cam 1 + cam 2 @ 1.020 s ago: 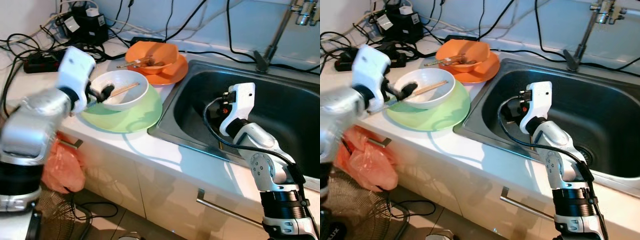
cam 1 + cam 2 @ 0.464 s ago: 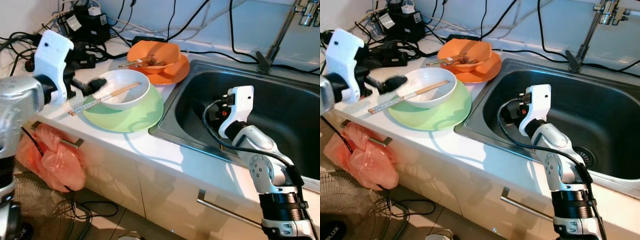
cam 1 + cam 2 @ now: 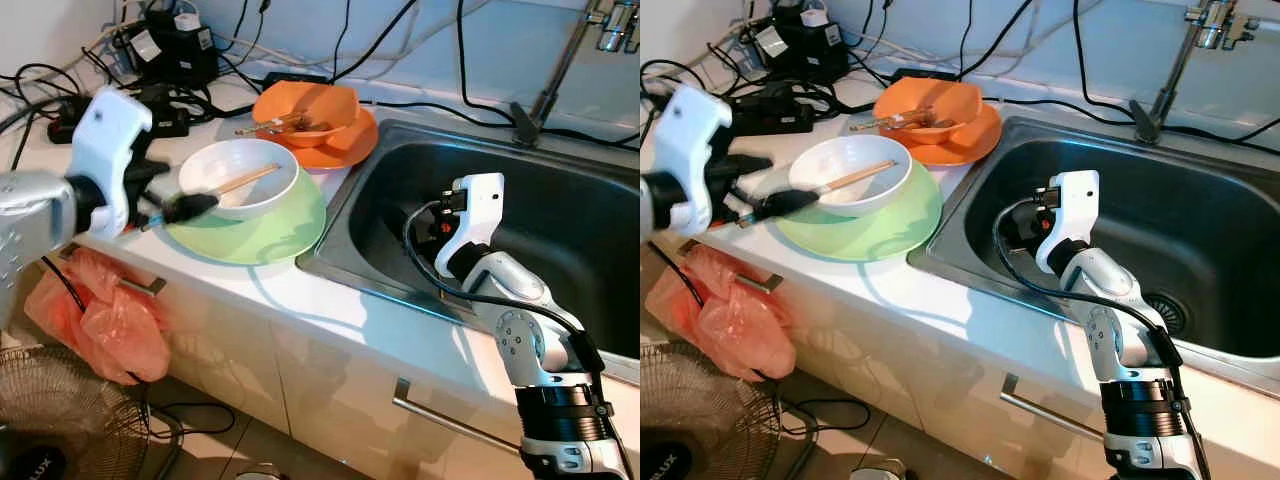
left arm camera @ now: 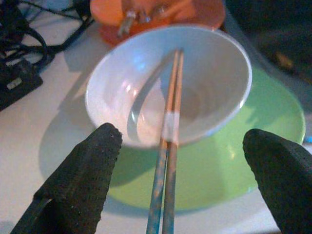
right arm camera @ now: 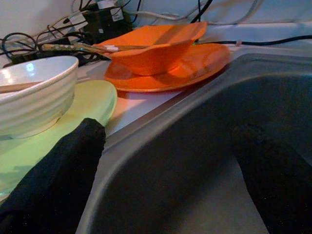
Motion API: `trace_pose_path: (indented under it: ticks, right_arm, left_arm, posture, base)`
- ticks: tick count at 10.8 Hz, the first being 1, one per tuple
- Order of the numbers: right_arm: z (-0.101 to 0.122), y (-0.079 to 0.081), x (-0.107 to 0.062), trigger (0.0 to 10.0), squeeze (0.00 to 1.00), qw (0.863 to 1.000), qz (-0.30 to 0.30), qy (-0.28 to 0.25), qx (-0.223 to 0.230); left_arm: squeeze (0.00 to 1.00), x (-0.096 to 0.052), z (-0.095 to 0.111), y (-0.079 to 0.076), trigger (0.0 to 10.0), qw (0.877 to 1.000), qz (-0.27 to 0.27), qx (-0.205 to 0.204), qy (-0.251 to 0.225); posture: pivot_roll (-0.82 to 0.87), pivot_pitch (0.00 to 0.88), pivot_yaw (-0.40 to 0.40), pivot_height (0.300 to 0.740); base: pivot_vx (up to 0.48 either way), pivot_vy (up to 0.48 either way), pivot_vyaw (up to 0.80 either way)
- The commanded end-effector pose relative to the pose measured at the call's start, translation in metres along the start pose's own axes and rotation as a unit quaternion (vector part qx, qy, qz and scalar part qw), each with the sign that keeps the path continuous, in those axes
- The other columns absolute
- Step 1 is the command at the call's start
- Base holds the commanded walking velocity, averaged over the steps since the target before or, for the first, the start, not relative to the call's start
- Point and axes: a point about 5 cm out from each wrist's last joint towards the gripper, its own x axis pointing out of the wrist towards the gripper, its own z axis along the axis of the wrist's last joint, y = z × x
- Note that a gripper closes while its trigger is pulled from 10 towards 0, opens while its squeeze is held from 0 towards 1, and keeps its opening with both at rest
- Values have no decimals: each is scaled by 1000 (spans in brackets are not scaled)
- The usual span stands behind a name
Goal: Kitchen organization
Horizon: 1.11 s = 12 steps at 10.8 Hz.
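**Chopsticks in the white bowl by the sink**

Resting in the white bowl (image 3: 240,177) is a pair of chopsticks (image 4: 168,131). Their far ends lie inside the bowl. Their near ends stick out over the bowl's rim, toward the left gripper (image 4: 180,170). The bowl sits on a green plate (image 3: 270,232). The plate is close to the front edge of the white counter (image 3: 300,300) and just beside the rim of the sink (image 3: 560,210).

The left gripper is at the left side of the plate, low over the counter. Its two black fingers (image 4: 83,170) are spread wide, one on each side of the chopsticks. They do not touch the chopsticks.

Behind the white bowl is an orange bowl (image 3: 305,106) on an orange plate (image 3: 345,145), with more sticks lying in it. Black cables (image 3: 60,95) and plugs crowd the back corner of the counter.

The right gripper (image 5: 170,161) is just above the sink, near its left wall. Its fingers are wide apart and hold nothing. The sink has lots of room in it. A tap (image 3: 570,50) stands at the back.

An orange bag (image 3: 110,325) hangs under the counter. A fan (image 3: 60,420) stands on the floor, with "LUX" on it.
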Motion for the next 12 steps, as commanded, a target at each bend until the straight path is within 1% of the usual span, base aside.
trace_pose_path:
  ticks: [1, 2, 3, 4, 5, 7, 10, 11, 12]
  right_arm:
    - [-1, 0, 0, 10000, 0, 1000, 1, 5, -2]
    - [-1, 0, 1, 10000, 0, 1000, 2, 6, -2]
    - [-2, 1, 2, 10000, 0, 1000, 4, 5, 0]
    - [-2, 2, 2, 10000, 0, 1000, 4, 5, 0]
    - [-1, 2, 2, 10000, 0, 1000, 3, 3, 1]
    - [-2, 3, 2, 10000, 0, 1000, 2, 2, 3]
    - [-4, 3, -1, 10000, 0, 1000, -2, 3, 4]
    - [-3, 3, 0, 10000, 0, 1000, -2, 3, 4]
    - [-4, 3, 0, 10000, 0, 1000, -2, 3, 3]
  left_arm:
    - [0, -2, -2, -2, 10000, 1000, -12, 10, 13]
    - [0, -5, -5, -2, 10000, 999, -17, 16, 24]
    - [0, -7, -17, 3, 10000, 998, -13, 22, 53]
    - [0, -6, -18, 4, 10000, 998, -10, 23, 55]
    - [0, -4, -22, 9, 10000, 999, -3, 12, 52]
    - [0, 5, -35, 16, 10000, 999, 8, -13, 52]
    - [0, 10, -36, 18, 10000, 999, 2, -15, 45]
    - [0, 13, -36, 17, 10000, 999, -6, -9, 45]
    - [0, 15, -31, 17, 6353, 999, -9, -6, 33]
  posture:
    - [303, 27, 21, 740]
    - [303, 27, 21, 740]
    - [312, 29, 24, 740]
    - [312, 30, 25, 740]
    - [311, 30, 28, 740]
    - [308, 30, 35, 740]
    - [301, 35, 38, 740]
    - [302, 36, 39, 740]
    - [301, 36, 42, 740]
  base:
    - [0, 0, 0]
    - [0, 0, 0]
    - [0, 0, 0]
    - [0, 0, 0]
    - [0, 0, 0]
    - [0, 0, 0]
    - [0, 0, 0]
    - [0, 0, 0]
    - [0, 0, 0]
